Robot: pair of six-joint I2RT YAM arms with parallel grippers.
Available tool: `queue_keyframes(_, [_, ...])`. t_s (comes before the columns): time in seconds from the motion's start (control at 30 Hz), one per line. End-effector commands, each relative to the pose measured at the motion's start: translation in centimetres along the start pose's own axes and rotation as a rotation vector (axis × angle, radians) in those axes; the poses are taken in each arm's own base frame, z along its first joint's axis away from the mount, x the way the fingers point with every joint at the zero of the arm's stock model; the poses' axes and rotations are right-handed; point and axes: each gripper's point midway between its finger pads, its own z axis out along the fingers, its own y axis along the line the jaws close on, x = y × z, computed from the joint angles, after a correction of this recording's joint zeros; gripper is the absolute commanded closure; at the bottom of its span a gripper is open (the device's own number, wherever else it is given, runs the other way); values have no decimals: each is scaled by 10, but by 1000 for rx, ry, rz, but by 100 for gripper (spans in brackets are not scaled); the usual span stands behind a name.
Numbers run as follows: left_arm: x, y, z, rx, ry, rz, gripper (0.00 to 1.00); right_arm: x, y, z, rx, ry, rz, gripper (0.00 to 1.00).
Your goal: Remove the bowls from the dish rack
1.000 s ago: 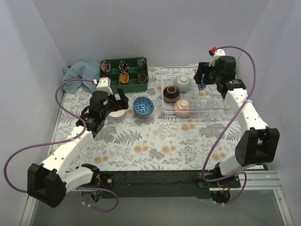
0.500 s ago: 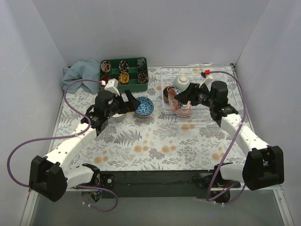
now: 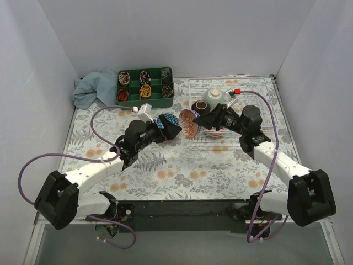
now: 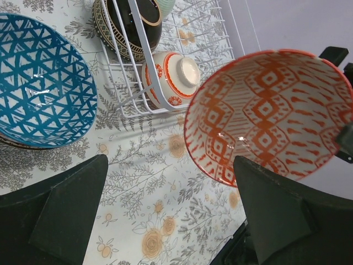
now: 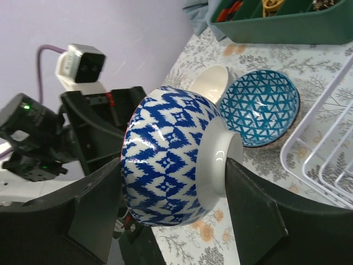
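Observation:
My right gripper point(image 3: 191, 122) is shut on a bowl point(image 3: 188, 122), blue-and-white outside point(image 5: 168, 165) and orange-patterned inside point(image 4: 270, 116). It holds the bowl on its side above the table, just left of the white wire dish rack point(image 3: 256, 96), one finger at the rim and one at the foot. My left gripper point(image 3: 171, 130) is open and empty. It faces the bowl's inside from the left, close to it. The rack holds a pale green bowl point(image 3: 214, 96), a dark bowl point(image 4: 129, 25) and an upturned white-and-red bowl point(image 4: 171, 72).
A teal patterned bowl point(image 4: 38, 88) sits on the table left of the rack, with a white bowl point(image 5: 209, 83) beside it. A green compartment tray point(image 3: 144, 85) and a blue cloth point(image 3: 94, 88) lie at the back left.
My right gripper already held the blue-and-orange bowl over the back of the rack and carried it left, clear of the rack. My left gripper moved right, past the teal bowl, toward it.

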Motion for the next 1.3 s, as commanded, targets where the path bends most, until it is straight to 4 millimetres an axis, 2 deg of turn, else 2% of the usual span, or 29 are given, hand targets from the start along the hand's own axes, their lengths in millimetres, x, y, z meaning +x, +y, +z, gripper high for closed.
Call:
queue_keyframes(0.0, [-12, -14, 8, 72, -83, -84, 2, -15, 45, -5, -170, -56, -43, 81])
queue_keyframes(0.13, [-6, -16, 15, 91, -79, -119, 4, -11, 48, -6, -199, -52, -26, 81])
queue_keyframes(0.37, [-3, -17, 23, 105, -79, -165, 23, -3, 54, -9, -251, -39, 6, 81])
queue_keyframes(0.47, [4, -14, 26, 97, -60, -182, 38, -1, 54, -9, -259, -34, 14, 81])
queue_keyframes(0.53, [6, -13, 26, 98, -56, -190, 53, 0, 52, -9, -259, -34, 18, 81])
queue_keyframes(0.6, [6, -13, 25, 94, -59, -189, 64, 3, 50, -9, -258, -30, 24, 81])
queue_keyframes(0.63, [7, -8, 26, 69, -61, -187, 76, 5, 48, -9, -255, -26, 28, 81])
queue_keyframes(0.7, [6, -7, 24, 59, -66, -183, 88, 7, 45, -9, -250, -24, 33, 80])
queue_keyframes(0.73, [6, -6, 22, 51, -66, -176, 100, 8, 44, -9, -249, -23, 32, 79])
queue_keyframes(0.83, [0, -2, 18, 22, -90, -153, 100, 13, 40, -10, -241, -18, 31, 72])
queue_keyframes(0.87, [-2, -1, 17, 9, -99, -147, 100, 14, 39, -10, -236, -18, 33, 63])
queue_keyframes(0.93, [-5, 1, 14, -10, -102, -123, 100, 18, 36, -11, -230, -14, 26, 51])
queue_keyframes(1.0, [-7, 4, 12, -33, -109, -106, 100, 19, 34, -11, -226, -11, 24, 44])
queue_keyframes(1.07, [-10, 7, 9, -61, -106, -73, 100, 22, 31, -11, -218, -4, 18, 30])
queue_keyframes(1.17, [-18, 12, 4, -120, -114, -16, 100, 25, 25, -12, -196, 1, 4, 16])
queue_keyframes(1.23, [-21, 17, 0, -165, -107, 24, 100, 24, 20, -14, -176, -4, -6, 14])
queue_keyframes(1.27, [-28, 12, 0, -167, -116, 41, 100, 23, 16, -14, -156, -9, -8, 14])
